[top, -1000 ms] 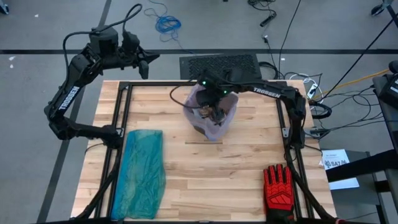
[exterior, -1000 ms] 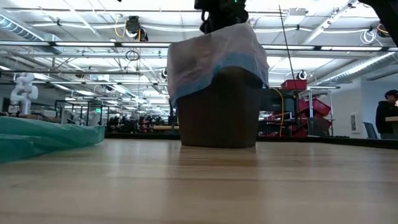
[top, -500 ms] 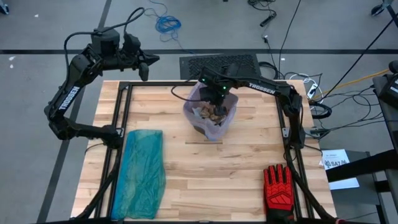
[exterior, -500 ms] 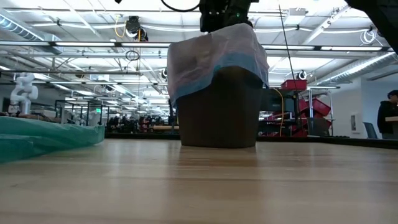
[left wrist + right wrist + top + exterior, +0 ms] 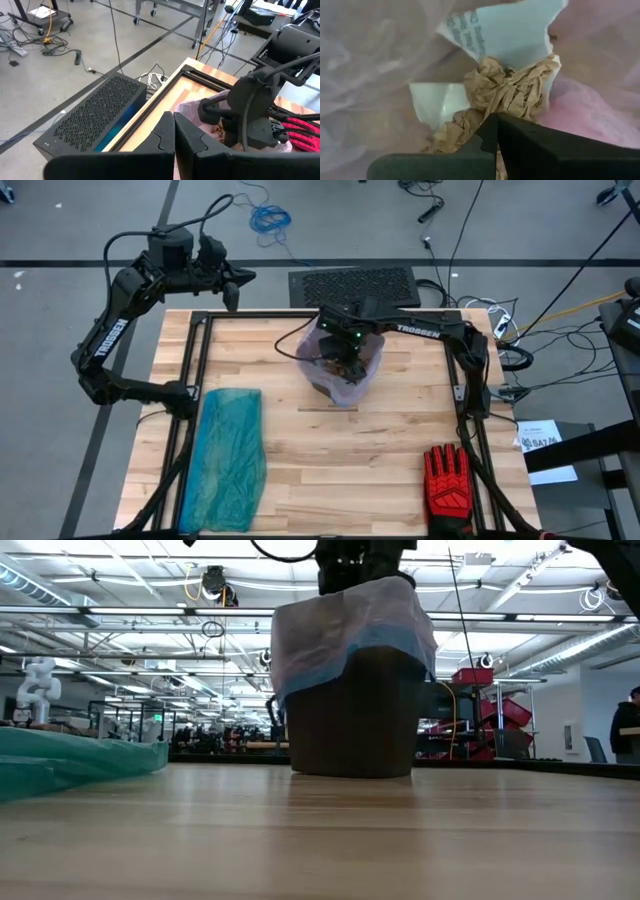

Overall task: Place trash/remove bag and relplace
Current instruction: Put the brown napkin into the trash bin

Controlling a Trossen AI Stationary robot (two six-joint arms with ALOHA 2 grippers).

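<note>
A dark brown bin [image 5: 350, 720] stands at the middle of the table's far half. It is lined with the pinkish bag [image 5: 352, 388], whose blue rim [image 5: 385, 640] folds over the bin's outside. Trash lies inside: a crumpled brown paper wad [image 5: 512, 90] and white and pale-blue scraps [image 5: 515, 30]. My right gripper [image 5: 496, 120] is shut and points steeply down inside the bag's mouth [image 5: 345, 358], its tips at the brown wad. My left gripper [image 5: 233, 290] is shut and hangs raised beyond the table's far left corner. My right gripper comes from above with shut fingers, whose tips [image 5: 492, 131] stand right at the brown wad [image 5: 485, 107] in the bag. I cannot tell whether they touch it.
A teal-green plastic bag [image 5: 228, 455] lies flat along the table's left side. A red-and-black glove [image 5: 447, 485] lies at the near right corner. A black frame [image 5: 200, 360] runs around the tabletop. A dark box [image 5: 355, 283] sits on the floor past the far edge.
My right gripper has gone down into the mouth of the bag and tipped more steeply downward, staying shut. The bin and bag have kept their place.
</note>
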